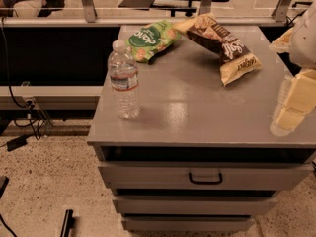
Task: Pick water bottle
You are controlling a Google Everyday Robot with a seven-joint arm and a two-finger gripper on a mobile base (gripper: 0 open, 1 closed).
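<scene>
Water bottle (123, 80): small, clear ribbed plastic, white cap on, narrow white-and-red label band around the middle. Appears empty or nearly so; contents not resolvable. Pose: upright, base flat on the grey cabinet top (197, 112). Position: left side of the top, nearer the front edge, just in front of a green snack bag (150, 39) without touching it. Gripper (291, 110): at the far right edge, well apart from the bottle.

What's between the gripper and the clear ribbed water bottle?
Camera view: the lower corner of a chip bag and bare grey cabinet top between the cream gripper at the right edge and the water bottle.
</scene>
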